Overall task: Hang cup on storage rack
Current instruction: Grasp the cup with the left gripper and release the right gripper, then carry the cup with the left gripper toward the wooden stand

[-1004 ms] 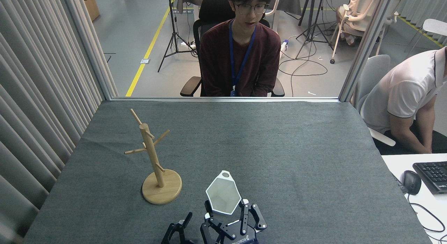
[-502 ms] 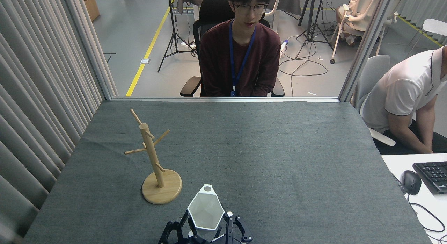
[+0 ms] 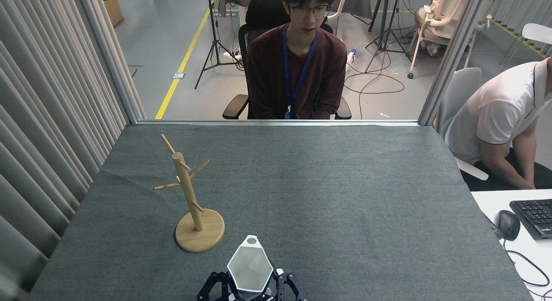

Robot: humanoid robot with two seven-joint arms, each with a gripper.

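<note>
At the near table edge, cup sits mouth-up between dark gripper fingers, apparently clasped; which arm, cannot tell. Storage rack stands just beside, left. To do well: align tab hole with an upward peg, approach slowly.

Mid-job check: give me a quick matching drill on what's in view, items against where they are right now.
Items:
1. cup
2. storage rack
3. computer mouse
4. keyboard

Places:
A. white desk, cut off by the right edge
B. standing left on the grey table
C. white desk, just left of the keyboard
D. bottom centre, between dark pincer fingers

Pairs: 1-D, 2-B, 3-C, 4-A
</note>
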